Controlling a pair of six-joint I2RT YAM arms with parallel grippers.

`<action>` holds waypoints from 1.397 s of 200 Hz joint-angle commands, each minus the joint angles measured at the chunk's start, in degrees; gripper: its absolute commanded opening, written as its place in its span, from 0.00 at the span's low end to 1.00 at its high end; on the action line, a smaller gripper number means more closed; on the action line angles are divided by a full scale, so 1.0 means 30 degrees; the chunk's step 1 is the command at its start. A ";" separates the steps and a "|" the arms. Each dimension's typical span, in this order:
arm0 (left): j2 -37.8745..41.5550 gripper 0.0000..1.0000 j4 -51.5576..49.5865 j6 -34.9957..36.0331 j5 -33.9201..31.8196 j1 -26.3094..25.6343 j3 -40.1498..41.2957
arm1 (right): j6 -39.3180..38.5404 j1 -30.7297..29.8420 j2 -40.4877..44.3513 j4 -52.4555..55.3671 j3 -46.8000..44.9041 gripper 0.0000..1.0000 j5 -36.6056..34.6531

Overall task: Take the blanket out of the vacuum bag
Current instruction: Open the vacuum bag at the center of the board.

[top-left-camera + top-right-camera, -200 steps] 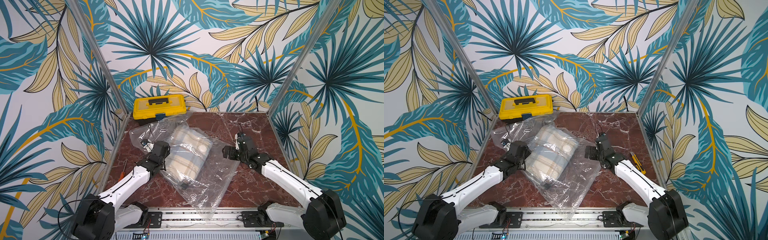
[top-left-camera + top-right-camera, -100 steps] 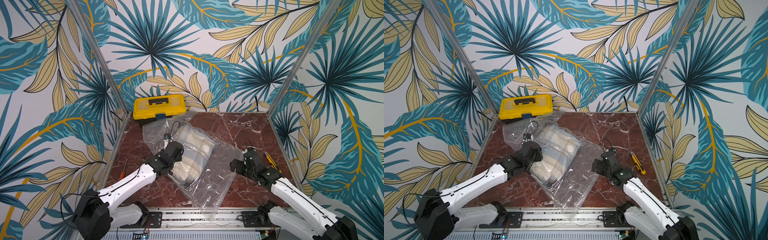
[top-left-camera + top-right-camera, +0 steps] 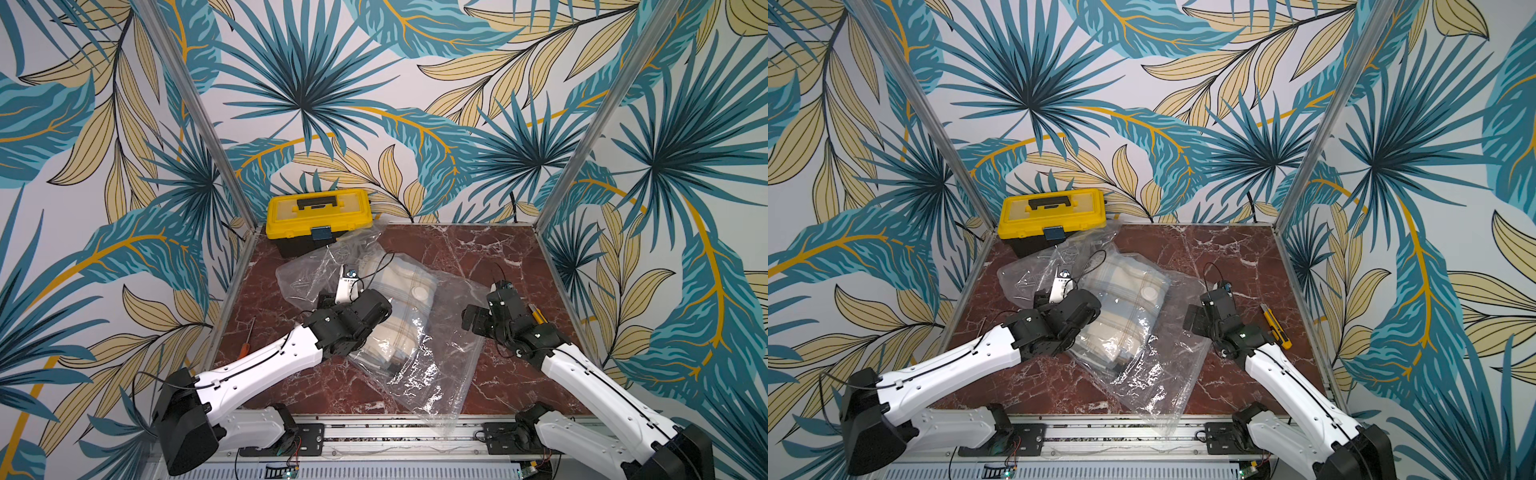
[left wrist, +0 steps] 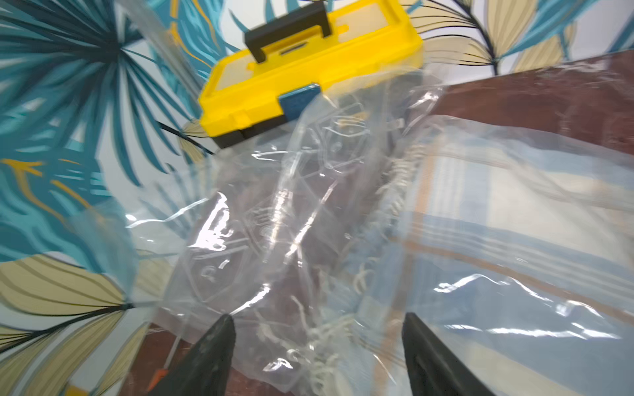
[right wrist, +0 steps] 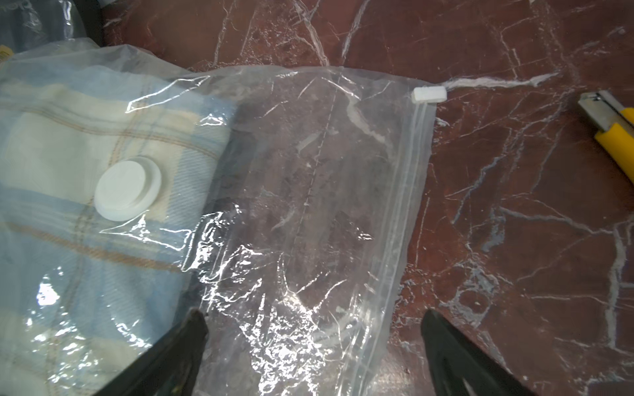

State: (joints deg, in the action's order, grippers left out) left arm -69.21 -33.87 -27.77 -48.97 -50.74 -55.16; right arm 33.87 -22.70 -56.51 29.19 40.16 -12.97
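Vacuum bag (image 5: 308, 205), blanket (image 5: 51, 154) inside: zip edge (image 5: 403, 205) ahead of right gripper (image 5: 313, 313), jaws spread; crinkled end ahead of left gripper (image 4: 318, 317), jaws spread.

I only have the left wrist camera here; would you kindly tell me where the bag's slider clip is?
Observer: The white slider clip sits at one end of the zip edge of the bag, lying on the table.
Operator: Thank you. Is the right gripper holding anything?
Observer: No, the right gripper is open, aimed at the bag's clear stretch between blanket and zip edge.
Operator: Anything loose nearby?
Observer: A yellow utility knife lies on the table beside the right arm, off the bag.
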 commanded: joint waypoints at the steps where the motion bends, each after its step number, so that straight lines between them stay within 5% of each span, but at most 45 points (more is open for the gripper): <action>1: 0.1042 0.78 0.8763 0.4741 1.0835 -0.0239 0.2379 | -0.0633 0.1537 0.0470 0.0129 -0.0308 0.99 -0.0122; 23: -0.1355 0.78 0.9790 0.4694 1.6867 -0.0668 0.1218 | -0.1651 0.4543 -0.0074 0.0322 0.0801 1.00 0.1259; 50: -0.5340 0.79 0.7215 0.7110 1.8611 -0.3394 -0.2334 | -0.2811 0.7498 -0.1893 0.0664 0.2669 0.99 0.2442; 101: -1.2783 0.81 0.0598 0.7969 1.3431 -0.6854 -1.0192 | -0.3109 0.9859 -0.2989 -0.0729 0.2420 0.99 0.4160; 153: -1.5283 0.81 0.1223 0.6181 0.8496 -0.7758 -1.1061 | -0.3408 1.3787 -0.3415 -0.1578 0.1940 1.00 0.6209; 279: -2.0989 0.79 -0.1006 0.4537 0.8009 -0.7970 -1.7432 | -0.3950 1.5330 -0.3861 -0.2695 0.1497 0.99 0.9836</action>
State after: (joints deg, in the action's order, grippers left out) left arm -128.99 -32.86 -12.34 -21.89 -74.50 -103.85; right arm 23.18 22.90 -67.88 22.31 46.15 14.17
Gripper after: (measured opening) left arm 0.793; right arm 0.994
